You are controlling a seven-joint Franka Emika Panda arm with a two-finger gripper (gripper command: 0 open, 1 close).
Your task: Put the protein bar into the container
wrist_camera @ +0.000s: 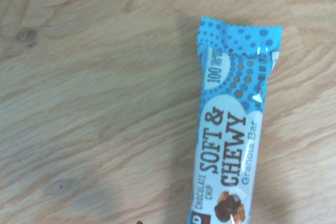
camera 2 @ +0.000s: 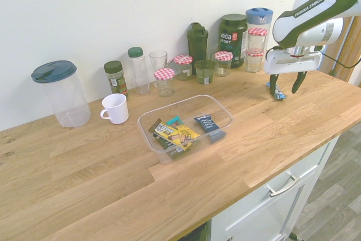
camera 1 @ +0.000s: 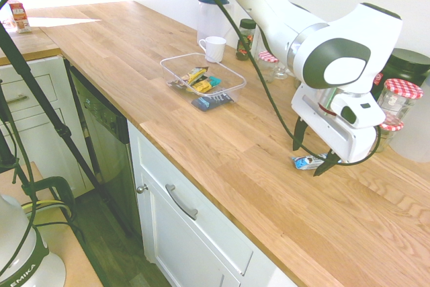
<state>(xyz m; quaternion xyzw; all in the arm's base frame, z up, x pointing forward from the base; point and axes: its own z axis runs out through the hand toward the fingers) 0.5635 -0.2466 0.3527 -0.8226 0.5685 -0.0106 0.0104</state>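
Note:
The protein bar (camera 1: 308, 162) lies flat on the wooden counter, a slim light blue and white wrapper. My gripper (camera 1: 314, 157) hangs open just above it, one dark finger on each side of the bar, which still rests on the wood. From the other side the protein bar (camera 2: 278, 92) shows between the fingers of the gripper (camera 2: 285, 87). The wrist view shows the protein bar (wrist_camera: 233, 129), its print reading "Soft & Chewy". The container (camera 1: 173, 66) is a clear shallow tray further along the counter; the container (camera 2: 217, 109) holds a dark navy bar and yellow-wrapped snacks.
A white mug (camera 2: 115, 108) stands beside the tray. Along the wall are a large clear jug with a blue lid (camera 2: 61, 92), a spice jar (camera 2: 115, 77), several jars with red-checked lids (camera 2: 164, 80), a green shaker (camera 2: 197, 42) and a dark tub (camera 2: 233, 39).

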